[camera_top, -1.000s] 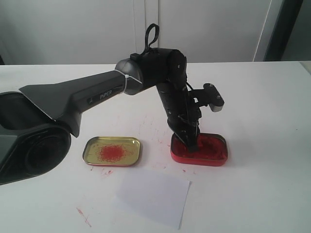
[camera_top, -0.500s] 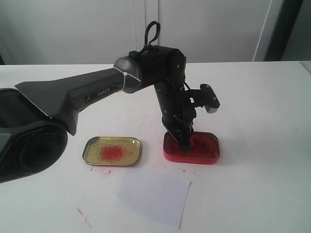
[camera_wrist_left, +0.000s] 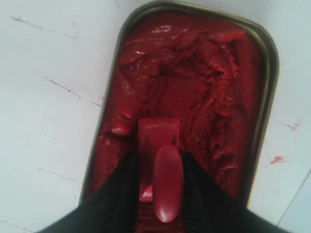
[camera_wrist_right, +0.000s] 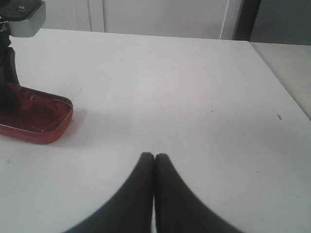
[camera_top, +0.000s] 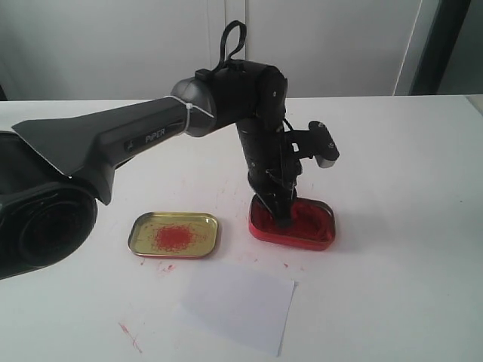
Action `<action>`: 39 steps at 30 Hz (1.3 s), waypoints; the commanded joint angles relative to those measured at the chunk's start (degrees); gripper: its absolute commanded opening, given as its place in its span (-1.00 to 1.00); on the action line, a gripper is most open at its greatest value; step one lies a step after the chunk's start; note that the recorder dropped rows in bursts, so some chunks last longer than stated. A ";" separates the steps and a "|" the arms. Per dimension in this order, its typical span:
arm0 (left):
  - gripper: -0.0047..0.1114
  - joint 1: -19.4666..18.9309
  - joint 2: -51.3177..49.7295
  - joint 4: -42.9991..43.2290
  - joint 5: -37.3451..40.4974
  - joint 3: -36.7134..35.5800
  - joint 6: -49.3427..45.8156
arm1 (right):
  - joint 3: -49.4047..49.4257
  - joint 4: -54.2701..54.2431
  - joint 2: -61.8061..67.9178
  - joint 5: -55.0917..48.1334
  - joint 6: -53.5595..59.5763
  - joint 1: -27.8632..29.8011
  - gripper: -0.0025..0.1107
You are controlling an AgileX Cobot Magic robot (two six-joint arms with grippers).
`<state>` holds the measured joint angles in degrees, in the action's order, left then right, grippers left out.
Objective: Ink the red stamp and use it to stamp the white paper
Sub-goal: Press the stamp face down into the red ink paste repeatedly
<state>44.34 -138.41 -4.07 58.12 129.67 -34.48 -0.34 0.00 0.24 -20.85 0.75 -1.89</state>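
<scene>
"PiPER" — on the left arm point(camera_top: 113, 143)

All three views share the ink tin point(camera_top: 302, 240), left wrist closest.

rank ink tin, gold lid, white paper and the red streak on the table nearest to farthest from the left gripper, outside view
1. Ink tin: the left gripper is down in it.
2. Gold lid, to its left, and white paper, in front: too close to call.
3. Red streak: front left, farthest.

A shallow gold lid point(camera_top: 174, 234) smeared red lies left of the red ink tin point(camera_top: 314, 223) on the white table point(camera_top: 392, 151).
</scene>
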 commanded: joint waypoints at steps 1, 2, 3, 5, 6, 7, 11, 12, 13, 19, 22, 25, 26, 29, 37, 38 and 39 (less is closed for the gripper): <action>-0.92 0.77 1.38 -1.34 0.12 -0.31 0.22 | 0.34 0.00 -0.24 0.91 -0.33 0.09 -0.96; -0.92 0.91 1.38 -1.34 -0.02 -0.31 0.22 | 0.34 0.00 -0.24 0.91 -0.33 0.09 -0.96; -0.92 1.03 1.38 -1.34 -0.14 -0.31 0.22 | 0.34 0.00 -0.24 0.91 -0.33 0.09 -0.96; -0.92 1.02 1.38 -1.44 -0.27 -0.31 0.22 | 0.34 0.00 -0.24 0.91 -0.33 0.09 -0.96; -0.92 1.02 1.38 -1.44 -0.27 -0.31 0.22 | 0.34 0.00 -0.24 0.91 -0.33 0.09 -0.96; -0.92 1.02 1.38 -1.44 -0.27 -0.31 0.22 | 0.34 0.00 -0.24 0.91 -0.33 0.09 -0.96; -0.92 1.02 1.38 -1.44 -0.27 -0.31 0.22 | 0.34 0.00 -0.24 0.91 -0.33 0.09 -0.96; -0.92 1.02 1.38 -1.44 -0.27 -0.31 0.22 | 0.34 0.00 -0.24 0.91 -0.33 0.09 -0.96; -0.92 1.02 1.48 -1.60 -0.24 -0.31 0.22 | 0.34 0.00 -0.24 0.91 -0.33 0.09 -0.96; -0.92 1.02 2.08 -2.67 -0.56 -0.31 0.22 | 0.34 0.00 -0.24 0.91 -0.33 0.09 -0.96; -0.92 1.02 2.47 -2.67 -0.66 -0.31 0.22 | 0.34 0.00 -0.24 0.91 -0.33 0.09 -0.96; -0.92 1.02 2.47 -2.67 -0.66 -0.31 0.22 | 0.34 0.00 -0.24 0.91 -0.33 0.09 -0.96; -0.92 1.02 2.44 -2.78 -0.66 -0.31 0.22 | 0.34 0.00 -0.24 0.91 -0.33 0.09 -0.96; -0.92 1.02 2.44 -3.07 -0.66 -0.31 0.22 | 0.34 0.00 -0.24 0.91 -0.33 0.09 -0.96; -0.92 1.02 2.44 -3.17 -0.66 -0.31 0.22 | 0.34 0.00 -0.24 0.91 -0.33 0.09 -0.96; -0.92 1.02 2.44 -3.17 -0.66 -0.31 0.22 | 0.34 0.00 -0.24 0.91 -0.33 0.09 -0.96; -0.92 1.02 2.44 -3.17 -0.66 -0.31 0.22 | 0.34 0.00 -0.24 0.91 -0.33 0.09 -0.96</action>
<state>45.24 -137.26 -6.15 57.18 129.32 -34.48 -0.34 0.00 0.24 -20.85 0.68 -1.89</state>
